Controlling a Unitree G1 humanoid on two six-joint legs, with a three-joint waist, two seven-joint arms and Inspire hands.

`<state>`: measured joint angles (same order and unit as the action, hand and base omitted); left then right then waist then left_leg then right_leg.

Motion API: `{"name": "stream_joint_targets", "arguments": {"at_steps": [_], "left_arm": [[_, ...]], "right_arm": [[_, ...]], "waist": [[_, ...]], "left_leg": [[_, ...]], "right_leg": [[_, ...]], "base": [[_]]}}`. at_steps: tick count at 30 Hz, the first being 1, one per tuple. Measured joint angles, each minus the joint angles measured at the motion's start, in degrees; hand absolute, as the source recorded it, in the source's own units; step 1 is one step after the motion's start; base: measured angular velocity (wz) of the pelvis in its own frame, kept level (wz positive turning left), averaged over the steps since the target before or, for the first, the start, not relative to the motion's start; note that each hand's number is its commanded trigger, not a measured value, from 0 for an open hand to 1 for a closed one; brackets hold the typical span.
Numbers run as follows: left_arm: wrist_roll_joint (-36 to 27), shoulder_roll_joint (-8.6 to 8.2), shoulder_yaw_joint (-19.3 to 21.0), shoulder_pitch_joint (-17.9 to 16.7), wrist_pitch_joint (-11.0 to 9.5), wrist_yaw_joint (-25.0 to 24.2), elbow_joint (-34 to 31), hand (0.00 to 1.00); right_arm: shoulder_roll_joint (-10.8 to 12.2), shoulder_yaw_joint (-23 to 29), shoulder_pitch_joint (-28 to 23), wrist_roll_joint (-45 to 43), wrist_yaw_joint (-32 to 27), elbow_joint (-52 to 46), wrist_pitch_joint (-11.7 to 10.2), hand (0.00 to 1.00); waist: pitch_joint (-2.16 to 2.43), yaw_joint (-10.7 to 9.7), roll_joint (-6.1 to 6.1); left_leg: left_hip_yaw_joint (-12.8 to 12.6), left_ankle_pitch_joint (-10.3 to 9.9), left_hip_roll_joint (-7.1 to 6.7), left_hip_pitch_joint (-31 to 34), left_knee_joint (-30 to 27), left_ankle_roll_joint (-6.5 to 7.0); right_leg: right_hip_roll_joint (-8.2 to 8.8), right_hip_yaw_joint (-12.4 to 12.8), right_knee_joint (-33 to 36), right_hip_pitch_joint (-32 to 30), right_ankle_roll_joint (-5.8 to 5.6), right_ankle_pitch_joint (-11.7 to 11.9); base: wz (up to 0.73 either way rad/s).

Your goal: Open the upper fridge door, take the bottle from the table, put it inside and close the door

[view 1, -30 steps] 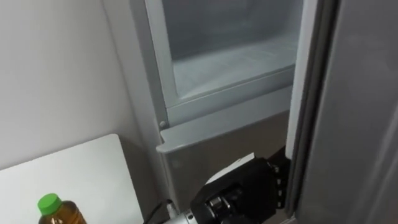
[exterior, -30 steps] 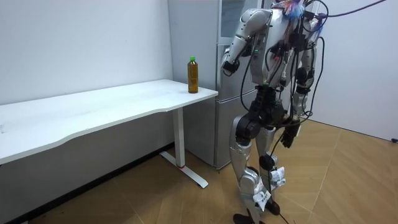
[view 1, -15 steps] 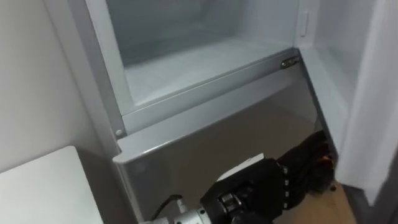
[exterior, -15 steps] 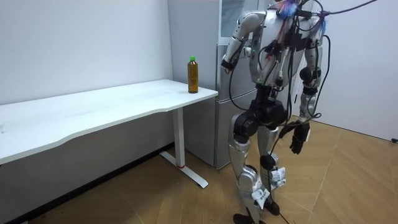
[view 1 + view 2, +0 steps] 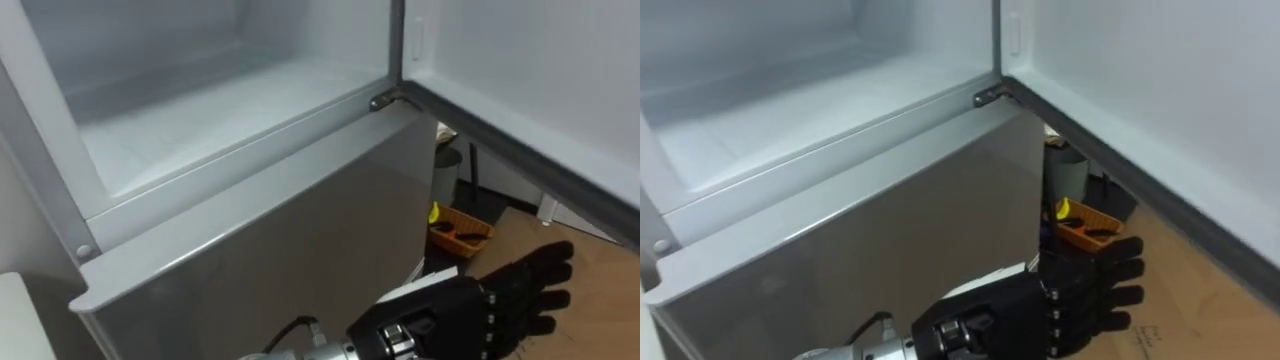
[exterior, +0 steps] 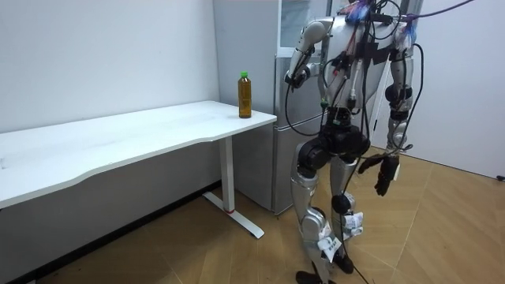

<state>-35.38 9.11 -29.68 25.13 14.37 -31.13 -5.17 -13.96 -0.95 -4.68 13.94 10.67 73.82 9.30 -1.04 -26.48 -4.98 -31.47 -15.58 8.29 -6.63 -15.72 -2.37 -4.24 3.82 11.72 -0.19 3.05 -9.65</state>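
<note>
The upright green-capped bottle (image 6: 245,95) stands well to the left of the empty, straight-fingered left hand (image 5: 470,315), the nearer hand.

A sparse test room: white desk (image 6: 118,138), fridge (image 6: 282,150), parquet floor (image 6: 442,237).

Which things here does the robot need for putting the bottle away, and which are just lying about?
Needed: bottle, standing on the white table; upper fridge compartment, open; fridge door, open; left hand, open and empty.
Lying about: orange tray on the floor beside the fridge.
</note>
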Motion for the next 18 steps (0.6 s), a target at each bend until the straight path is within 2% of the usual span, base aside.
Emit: {"name": "stream_joint_targets", "arguments": {"at_steps": [5, 9, 12, 15, 18], "left_arm": [[0.00, -0.76, -0.03, 1.93, 0.00, -0.77, 1.44, 0.00], [0.00, -0.77, -0.03, 2.29, 0.00, -1.23, 1.43, 0.00], [0.05, -0.75, -0.02, 2.28, -0.02, -1.02, 1.41, 0.00], [0.03, -0.39, 0.13, 2.28, -0.02, -0.52, 0.48, 0.00], [0.05, 0.81, 0.33, 2.28, -0.03, 0.22, -0.87, 0.00]], "right_arm": [[-0.36, 0.00, 0.50, 0.33, 0.07, 0.00, -0.19, 0.00], [-0.63, -0.14, 0.56, 1.53, 0.22, 0.02, -0.54, 0.00], [-0.98, -0.10, 0.35, 1.63, 0.74, 0.00, -0.56, 0.00], [-1.00, 0.01, 0.56, 1.61, 0.72, -0.06, -0.51, 0.00], [-1.14, 0.07, 0.76, 3.21, 0.28, -0.07, -0.80, 0.00]], "waist": [[-0.27, 0.00, -0.56], [-0.23, 0.35, -0.66], [-0.18, 1.68, -0.74], [-0.15, 2.20, -0.77], [-0.11, 3.94, -0.79]], "left_leg": [[0.00, -0.09, -0.01, 0.14, 0.00, -0.18], [0.05, -0.09, -0.14, 0.39, -0.02, -0.19], [0.27, -0.05, -0.17, 0.14, 0.12, -0.22], [1.11, 0.16, -0.40, 0.19, 1.14, -0.57], [2.96, 0.33, -0.73, 0.32, 1.76, -0.79]], "right_leg": [[0.02, -0.86, 0.00, -0.39, 0.17, 0.05], [0.25, -1.60, -0.08, -0.50, 0.51, -0.12], [0.20, -1.57, 0.08, -0.59, 0.56, -0.12], [0.38, -2.62, 0.21, -0.60, 0.59, -0.10], [0.74, -4.52, 0.27, -0.41, 0.60, -0.11]], "base": [[0.04], [0.06], [-0.01], [0.21], [0.27]]}}
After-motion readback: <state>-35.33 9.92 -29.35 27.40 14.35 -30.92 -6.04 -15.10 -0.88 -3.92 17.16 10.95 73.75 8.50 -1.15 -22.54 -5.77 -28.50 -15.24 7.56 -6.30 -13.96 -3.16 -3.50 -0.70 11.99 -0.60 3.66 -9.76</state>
